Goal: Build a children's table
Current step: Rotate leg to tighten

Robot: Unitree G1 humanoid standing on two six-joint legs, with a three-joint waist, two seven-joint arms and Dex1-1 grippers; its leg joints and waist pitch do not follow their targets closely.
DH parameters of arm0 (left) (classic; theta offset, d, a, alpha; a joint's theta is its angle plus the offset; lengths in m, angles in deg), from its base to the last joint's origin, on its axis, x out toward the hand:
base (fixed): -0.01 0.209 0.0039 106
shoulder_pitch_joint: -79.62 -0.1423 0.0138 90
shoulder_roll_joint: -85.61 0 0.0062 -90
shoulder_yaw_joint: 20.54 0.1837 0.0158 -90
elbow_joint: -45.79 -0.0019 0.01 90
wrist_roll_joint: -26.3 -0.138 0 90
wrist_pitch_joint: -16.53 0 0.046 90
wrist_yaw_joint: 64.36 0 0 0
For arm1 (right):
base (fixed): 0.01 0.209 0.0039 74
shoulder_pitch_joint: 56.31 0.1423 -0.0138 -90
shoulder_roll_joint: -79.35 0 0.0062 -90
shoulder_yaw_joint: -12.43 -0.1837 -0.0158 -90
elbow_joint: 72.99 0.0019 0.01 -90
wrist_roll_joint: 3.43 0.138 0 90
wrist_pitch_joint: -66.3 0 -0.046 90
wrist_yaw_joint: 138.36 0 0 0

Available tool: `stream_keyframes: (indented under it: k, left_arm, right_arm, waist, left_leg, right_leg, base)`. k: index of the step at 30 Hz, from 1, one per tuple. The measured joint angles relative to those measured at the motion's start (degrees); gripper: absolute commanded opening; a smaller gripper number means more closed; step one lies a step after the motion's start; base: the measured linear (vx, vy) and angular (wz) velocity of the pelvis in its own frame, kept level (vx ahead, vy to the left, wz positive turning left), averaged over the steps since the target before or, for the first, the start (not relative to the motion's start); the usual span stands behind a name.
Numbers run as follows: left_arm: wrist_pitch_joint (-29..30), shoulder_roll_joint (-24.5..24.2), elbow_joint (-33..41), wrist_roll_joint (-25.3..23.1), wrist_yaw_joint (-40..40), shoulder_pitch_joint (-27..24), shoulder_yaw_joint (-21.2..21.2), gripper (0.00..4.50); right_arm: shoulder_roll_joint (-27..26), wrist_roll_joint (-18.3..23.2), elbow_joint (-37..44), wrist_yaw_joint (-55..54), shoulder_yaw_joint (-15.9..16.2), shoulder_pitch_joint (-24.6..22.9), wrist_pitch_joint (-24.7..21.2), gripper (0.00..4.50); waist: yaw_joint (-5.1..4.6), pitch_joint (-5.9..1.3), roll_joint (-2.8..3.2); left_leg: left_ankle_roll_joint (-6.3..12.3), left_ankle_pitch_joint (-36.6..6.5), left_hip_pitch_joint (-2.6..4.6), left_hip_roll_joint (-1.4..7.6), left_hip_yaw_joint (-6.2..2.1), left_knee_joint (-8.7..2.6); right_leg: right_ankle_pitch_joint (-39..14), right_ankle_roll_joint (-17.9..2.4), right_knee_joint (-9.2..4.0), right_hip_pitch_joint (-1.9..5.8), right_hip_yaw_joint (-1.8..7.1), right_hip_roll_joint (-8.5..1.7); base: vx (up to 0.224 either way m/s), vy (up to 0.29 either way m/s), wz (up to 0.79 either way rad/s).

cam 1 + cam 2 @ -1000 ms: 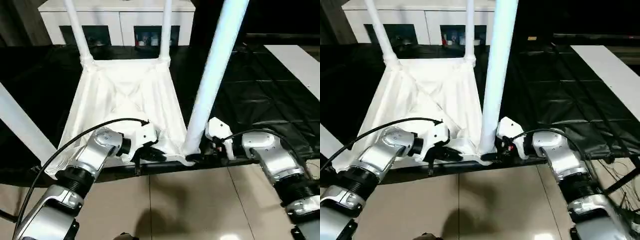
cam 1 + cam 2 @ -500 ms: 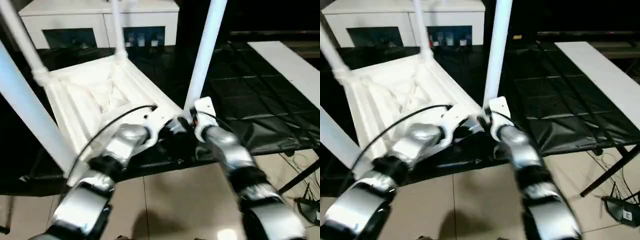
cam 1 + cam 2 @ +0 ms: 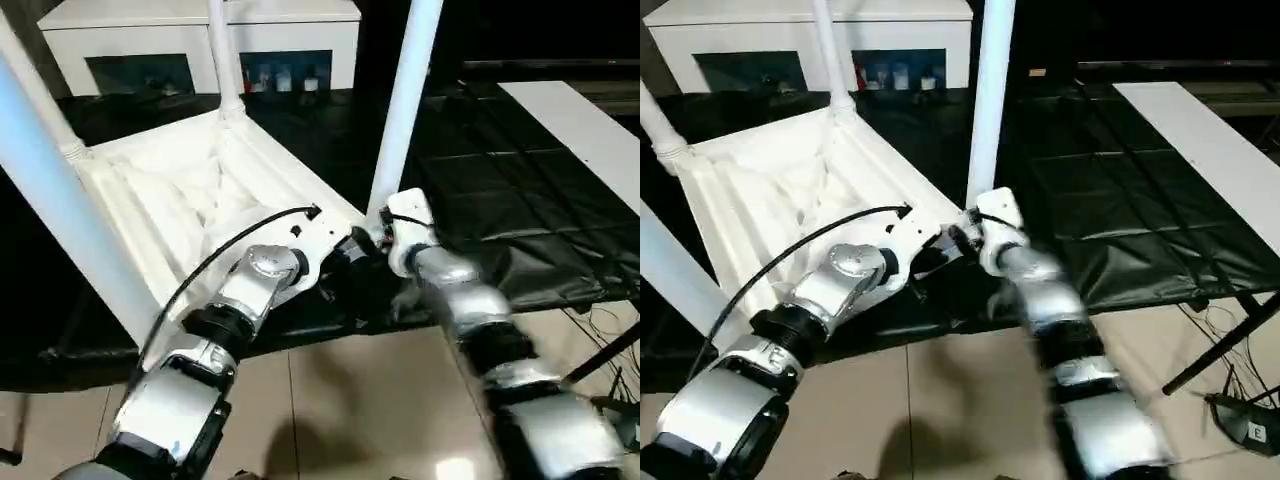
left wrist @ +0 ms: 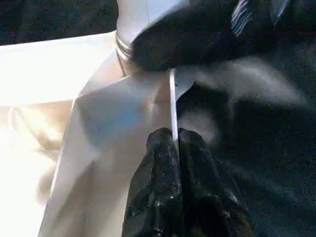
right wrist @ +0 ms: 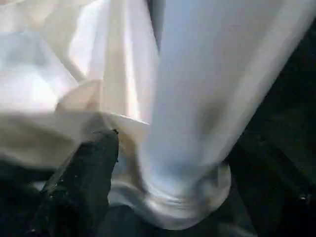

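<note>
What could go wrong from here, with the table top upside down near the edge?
1. The left tool pinches only the thin rim of the table top; it may slip.
2. The top's near corner overhangs the black-covered table; the top could tip off.
3. The right tool sits at the near leg; a push might loosen it.

Hardly any writing can be read here. The single legible mark is a dark digit "3" on a white label on a small dark box (image 3: 1251,430) lying on the tiled floor (image 3: 960,400), well apart from the fingers. Nothing else carries readable text.
</note>
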Motion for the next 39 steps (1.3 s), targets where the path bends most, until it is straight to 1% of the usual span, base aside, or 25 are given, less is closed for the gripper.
stream_keyframes:
  k: [3,5,8,10,13,16,22,25,27,29,31,34,39]
  left_arm:
    - [-1.99,-2.15,1.73,0.26,-4.63,-1.41,0.68,0.0]
    - [-3.32,-4.23,4.35,0.48,-9.6,-3.2,1.72,0.0]
    - [-4.47,-7.66,8.47,2.17,-17.66,-5.97,2.65,0.0]
    - [-4.8,-9.1,10.64,2.85,-21.99,-7.31,3.3,0.0]
    - [-5.02,-10.02,12.75,3.65,-26.07,-8.39,4.62,0.0]
    - [-4.99,-10.97,14.24,4.1,-28.64,-9.16,4.9,0.0]
    - [-4.96,-11.56,15.08,4.29,-29.82,-9.63,5.05,0.0]
    - [-4.75,-11.64,15.33,4.38,-30.05,-9.67,5.07,0.0]
    - [-4.51,-11.71,15.52,4.43,-30.2,-9.7,5.08,0.0]
    - [-4.5,-11.73,15.53,4.45,-30.21,-9.7,5.07,0.0]
    - [-4.5,-11.74,15.53,4.45,-30.21,-9.7,5.08,0.0]
    - [-4.5,-11.78,15.53,4.45,-30.21,-9.7,5.08,0.0]
    - [-4.49,-11.9,15.52,4.45,-30.21,-9.7,5.07,0.0]
  right_arm:
    - [4.75,1.16,5.08,11.45,1.97,-2.45,1.24,3.83]
    - [8.68,1.3,8.11,19.39,4.32,-4.72,2.86,3.83]
    - [13.45,1.39,10.86,28.32,6.32,-7.1,3.6,3.83]
    - [15.11,1.61,11.84,32.45,7.26,-7.58,3.61,3.83]
    - [15.79,2.23,13.23,36.05,7.99,-7.6,4.13,3.83]
    - [16.13,2.68,14.91,38.98,8.75,-7.95,4.64,3.83]
    - [16.92,2.51,15.5,42.02,10.0,-8.95,4.7,3.83]
    - [17.54,2.3,15.49,42.68,10.29,-8.95,4.85,3.46]
    - [17.6,2.12,15.48,42.75,10.52,-8.95,4.94,3.37]
    - [17.59,1.92,15.48,42.73,10.55,-8.95,4.94,3.12]
    - [17.57,1.92,15.41,42.44,10.45,-8.93,4.94,3.01]
    - [17.43,1.93,15.26,42.33,10.35,-8.91,4.94,2.64]
    - [17.14,1.91,15.18,42.12,10.22,-8.89,4.94,2.58]
  waist:
    - [0.48,0.0,0.0]
    - [0.99,0.0,0.0]
    - [1.74,0.0,0.01]
    - [2.24,0.0,0.01]
    - [2.7,0.0,0.01]
    - [2.72,0.0,0.0]
    - [2.55,0.02,-0.03]
    - [2.56,0.02,-0.03]
    - [2.55,0.02,-0.03]
    - [2.57,0.02,-0.03]
    - [2.57,0.02,-0.03]
    - [2.55,0.02,-0.03]
    - [2.49,0.02,-0.03]
  left_leg:
    - [0.01,0.01,0.0,0.04,-0.02,0.0]
    - [0.02,0.01,-0.01,0.05,-0.02,0.0]
    - [0.01,0.01,-0.01,0.06,-0.01,0.03]
    - [0.01,0.0,0.0,0.07,0.0,0.04]
    - [-0.01,0.0,-0.01,0.07,0.03,0.04]
    - [-0.01,0.0,-0.01,0.07,0.03,0.04]
    - [-0.01,0.0,-0.01,0.07,0.03,0.03]
    - [-0.01,0.0,-0.01,0.07,0.03,0.04]
    - [-0.01,0.0,-0.02,0.07,0.03,0.03]
    - [-0.01,0.0,-0.02,0.08,0.03,0.03]
    - [-0.01,0.0,-0.02,0.08,0.03,0.03]
    - [-0.01,0.0,-0.02,0.08,0.03,0.03]
    - [-0.02,0.0,-0.01,0.08,0.03,0.03]
  right_leg:
    - [-0.01,0.01,0.02,0.0,-0.07,0.0]
    - [-0.02,0.03,0.01,0.01,-0.09,0.0]
    - [-0.03,0.05,0.03,0.04,-0.11,-0.01]
    - [-0.02,0.04,0.04,0.04,-0.11,-0.02]
    - [-0.02,0.03,0.04,0.09,-0.11,-0.04]
    - [-0.02,0.03,0.04,0.16,-0.09,-0.04]
    - [-0.03,0.04,0.05,0.17,-0.09,-0.04]
    - [-0.03,0.05,0.05,0.17,-0.09,-0.04]
    - [-0.03,0.05,0.04,0.16,-0.09,-0.04]
    - [-0.03,0.05,0.05,0.15,-0.09,-0.04]
    - [-0.03,0.05,0.04,0.16,-0.09,-0.04]
    - [-0.03,0.05,0.05,0.16,-0.09,-0.04]
    - [-0.03,0.05,0.05,0.16,-0.09,-0.04]
  base:
    - [0.0,0.0,0.0]
    - [0.0,0.0,0.0]
    - [0.0,0.0,0.0]
    - [0.0,0.0,0.0]
    - [0.0,0.0,0.0]
    - [0.0,0.0,0.0]
    - [0.0,0.0,0.0]
    - [0.0,0.0,0.0]
    - [0.0,0.0,0.0]
    - [0.0,0.0,0.0]
    - [0.0,0.0,0.0]
    - [0.0,0.0,0.0]
    - [0.0,0.0,0.0]
